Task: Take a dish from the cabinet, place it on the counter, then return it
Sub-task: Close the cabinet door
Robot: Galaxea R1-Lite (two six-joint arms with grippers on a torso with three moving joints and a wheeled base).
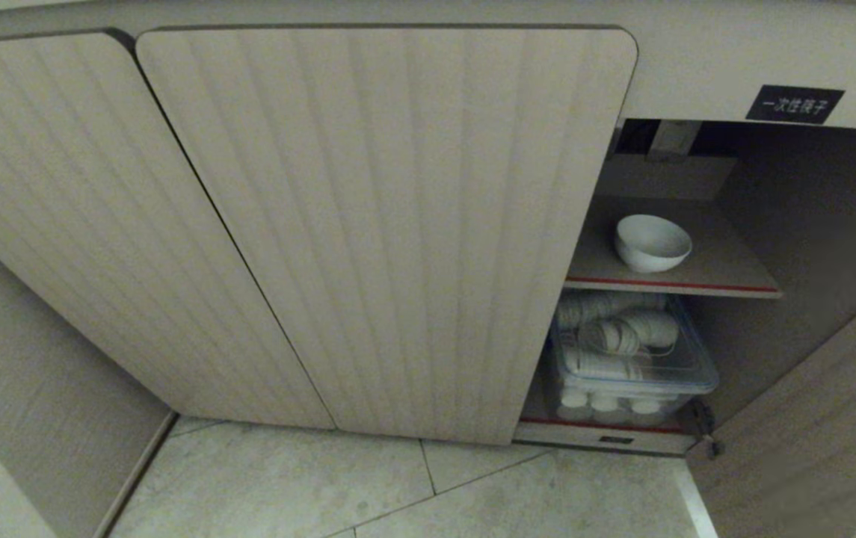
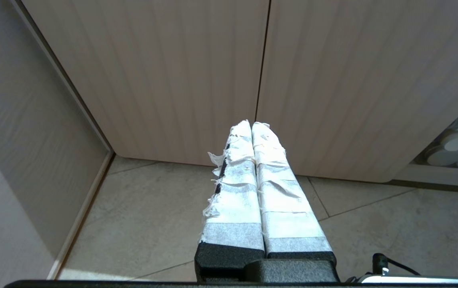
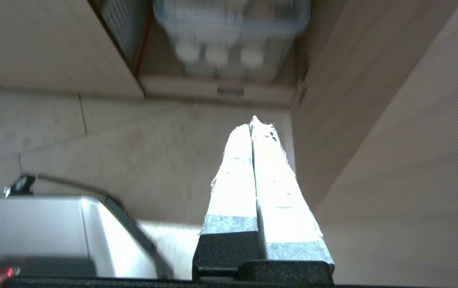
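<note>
The dish (image 1: 652, 242), a small white bowl, stands upright on the red-edged upper shelf (image 1: 704, 285) inside the cabinet (image 1: 368, 224), whose right-hand compartment is open. Neither arm shows in the head view. My left gripper (image 2: 251, 123) is shut and empty, hanging low over the floor and pointing at the closed doors. My right gripper (image 3: 251, 122) is also shut and empty, low over the floor tiles in front of the open compartment, well below the dish. The counter is out of view.
A clear lidded box (image 1: 633, 366) holding several white ribbed cups fills the lower compartment, and it also shows as the box (image 3: 229, 24). The open door (image 1: 816, 433) stands at the right. A black label (image 1: 794, 103) sits above the opening. A side wall (image 1: 31, 388) closes in the left.
</note>
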